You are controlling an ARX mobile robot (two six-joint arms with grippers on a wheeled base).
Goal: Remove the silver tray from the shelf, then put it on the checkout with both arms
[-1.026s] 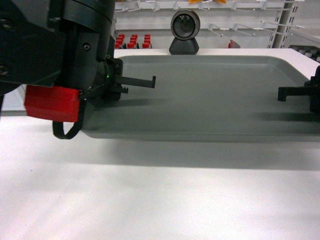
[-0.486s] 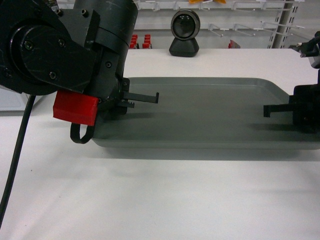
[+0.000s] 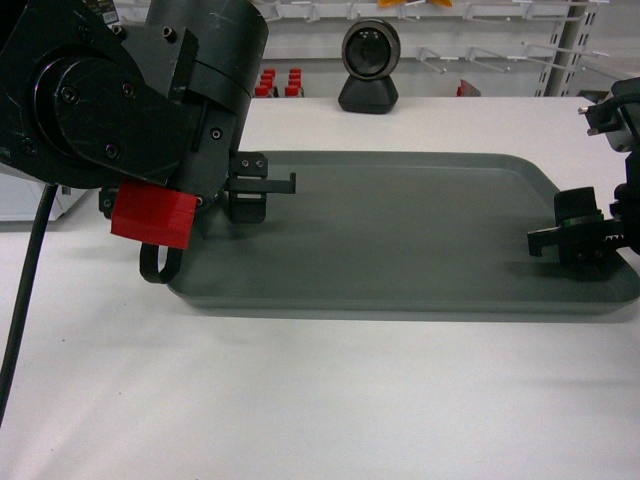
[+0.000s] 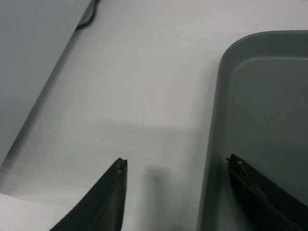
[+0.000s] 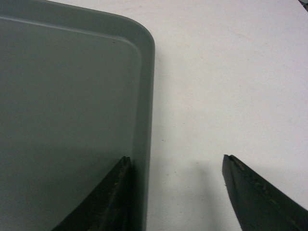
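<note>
The silver tray (image 3: 400,230) is seated flat on the checkout (image 3: 320,400). The left gripper (image 4: 175,168) is spread wide across the tray's left rim, and the right gripper (image 5: 175,166) is likewise parted across its right rim; nothing is clamped.

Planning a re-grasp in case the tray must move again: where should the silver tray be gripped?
Grip the silver tray by the low rims of its two short ends, one gripper from each side. It lies flat on the checkout, too wide for one pair of jaws.
</note>
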